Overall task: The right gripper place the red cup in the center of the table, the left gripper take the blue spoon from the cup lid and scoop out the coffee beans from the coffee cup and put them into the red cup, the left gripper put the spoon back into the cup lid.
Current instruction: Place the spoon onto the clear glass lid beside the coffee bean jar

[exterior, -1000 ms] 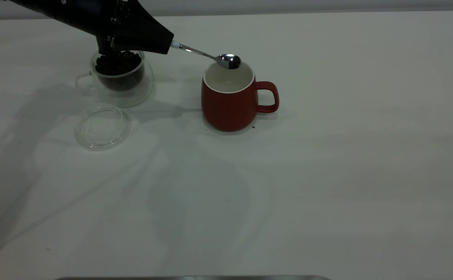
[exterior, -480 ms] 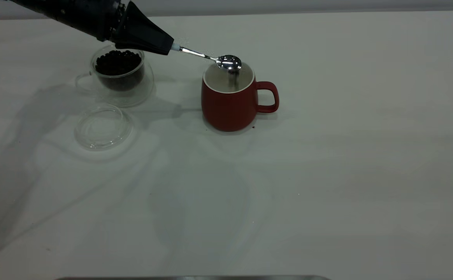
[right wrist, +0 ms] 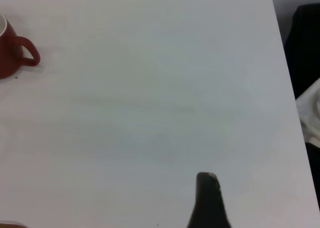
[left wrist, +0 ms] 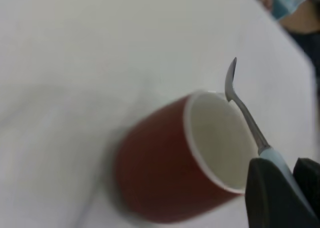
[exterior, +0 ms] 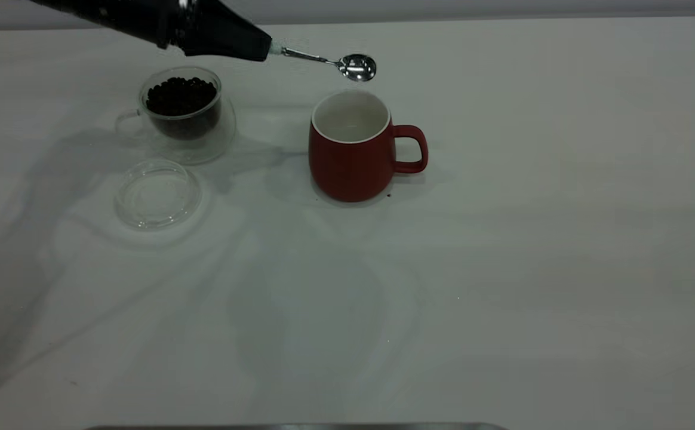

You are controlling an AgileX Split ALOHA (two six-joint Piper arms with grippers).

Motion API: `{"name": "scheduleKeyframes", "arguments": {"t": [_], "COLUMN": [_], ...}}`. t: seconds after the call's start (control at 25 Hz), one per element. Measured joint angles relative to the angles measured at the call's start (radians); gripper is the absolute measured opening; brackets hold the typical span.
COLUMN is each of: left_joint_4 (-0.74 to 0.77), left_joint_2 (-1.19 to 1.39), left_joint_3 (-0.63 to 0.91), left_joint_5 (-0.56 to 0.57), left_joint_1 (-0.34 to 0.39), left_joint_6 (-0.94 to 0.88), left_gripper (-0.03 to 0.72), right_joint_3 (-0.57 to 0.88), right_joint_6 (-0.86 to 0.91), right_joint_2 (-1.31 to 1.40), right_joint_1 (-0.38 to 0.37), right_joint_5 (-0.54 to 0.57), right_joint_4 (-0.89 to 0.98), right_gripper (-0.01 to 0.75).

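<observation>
The red cup [exterior: 350,161] stands upright near the middle of the white table [exterior: 503,269], handle to the right, its white inside looking bare. My left gripper [exterior: 264,51] is shut on the pale handle of the blue spoon [exterior: 356,67]. The spoon's shiny bowl hovers above the cup's far rim and looks empty. The left wrist view shows the spoon [left wrist: 245,115] over the cup [left wrist: 170,168], held by the gripper [left wrist: 285,165]. To the left, the glass coffee cup [exterior: 183,116] holds coffee beans [exterior: 180,95], with the bare cup lid [exterior: 156,194] in front. My right gripper [right wrist: 206,180] is far from the cup [right wrist: 7,47].
A tiny dark speck [exterior: 389,194] lies at the red cup's base, under the handle. A grey strip [exterior: 294,427] runs along the near edge. In the right wrist view the table ends beside dark shapes [right wrist: 305,42].
The left gripper has lifted the spoon from the red cup's mouth to a clear height above its far rim. The cups and lid have not moved.
</observation>
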Motion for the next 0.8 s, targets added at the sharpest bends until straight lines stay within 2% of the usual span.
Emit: {"name": "scheduleKeyframes", "arguments": {"t": [0.16, 0.44, 0.8], "left_joint_4": [0.063, 0.172, 0.244], "left_joint_2": [-0.052, -0.202, -0.25], "left_joint_3": [0.0, 0.026, 0.244], "left_joint_5": [0.04, 0.046, 0.047], "left_joint_1": [0.051, 0.224, 0.477], "left_joint_6": [-0.234, -0.498, -0.486], "left_gripper": [0.114, 0.114, 0.114], "right_joint_3": [0.0, 0.0, 0.0], "right_joint_6": [0.0, 0.0, 0.0], "right_joint_2": [0.0, 0.0, 0.0], "right_joint_1": [0.0, 0.0, 0.0], "right_joint_5": [0.0, 0.0, 0.0], "right_joint_4": [0.0, 0.0, 0.0], "right_gripper": [0.587, 0.587, 0.587]}}
